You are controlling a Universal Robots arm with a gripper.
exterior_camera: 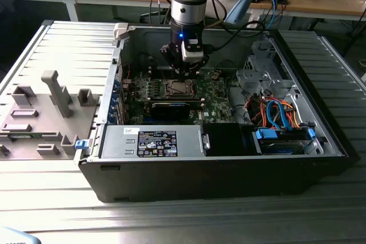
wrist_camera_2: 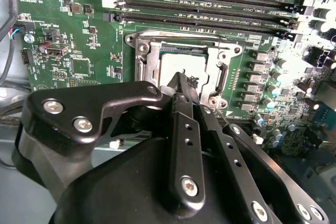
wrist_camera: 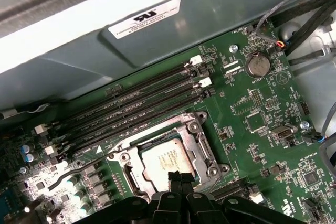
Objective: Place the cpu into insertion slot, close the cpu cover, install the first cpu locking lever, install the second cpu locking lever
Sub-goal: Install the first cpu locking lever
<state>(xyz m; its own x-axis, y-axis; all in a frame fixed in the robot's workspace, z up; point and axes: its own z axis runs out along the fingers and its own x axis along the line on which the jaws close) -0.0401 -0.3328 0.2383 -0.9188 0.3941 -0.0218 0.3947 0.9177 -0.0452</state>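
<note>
an open computer case (exterior_camera: pixel 217 170) lies on its side on a ribbed metal table (exterior_camera: pixel 171 221), and the arm reaches down into it from above. inside the case, seen in the exterior view, a grey power supply box (exterior_camera: pixel 151 141) with a label sits along the near wall, a bundle of orange and blue cables (exterior_camera: pixel 274 112) fills the bay toward the exterior view's right, and the green motherboard (exterior_camera: pixel 217 92) lies flat on the case floor. the gripper (exterior_camera: pixel 186 72) hangs just above the middle of that board. in both wrist views its fingertips are drawn together into a narrow black point with no gap visible between them and nothing clamped there; the point (wrist_camera_2: pixel 181 85) stands over the near edge of the insertion slot (wrist_camera_2: pixel 181 56), whether touching or just above it cannot be told. the cpu (wrist_camera: pixel 168 160) already lies inside the slot, its pale silvery top framed by the cpu cover (wrist_camera: pixel 197 137), which looks to be lying flat down around the chip. a thin wire lever (wrist_camera_2: pixel 223 77) runs along one side of the socket frame. beside the socket run four long black memory slots (wrist_camera: pixel 131 108), and a round coin battery (wrist_camera: pixel 258 64) sits on the board well apart from it. on the table at the exterior view's left rests a grey plastic fixture (exterior_camera: pixel 46 112) with upright posts.
</note>
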